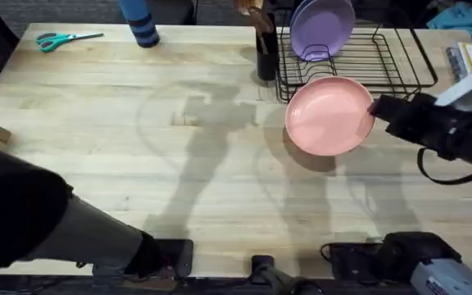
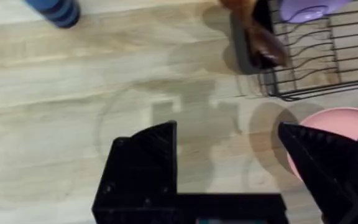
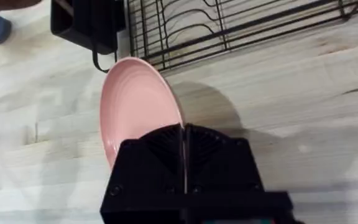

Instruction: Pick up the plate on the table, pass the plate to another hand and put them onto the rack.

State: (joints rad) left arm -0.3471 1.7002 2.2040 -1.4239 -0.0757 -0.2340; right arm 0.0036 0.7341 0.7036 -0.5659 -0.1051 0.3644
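The left pincer (image 2: 229, 168) is spread wide, holding nothing. The right pincer (image 1: 377, 109) pinches the pink plate (image 1: 329, 115) at its 3 o'clock edge, above the bench (image 1: 138, 147). Next I think: lift it toward 12 o'clock into the rack (image 1: 383, 61).

The black wire dish rack (image 1: 355, 61) has free slots right of the lavender plate (image 1: 322, 26); the black utensil holder (image 1: 266, 56) blocks its left side; the light wooden tabletop (image 1: 138, 147) lies open
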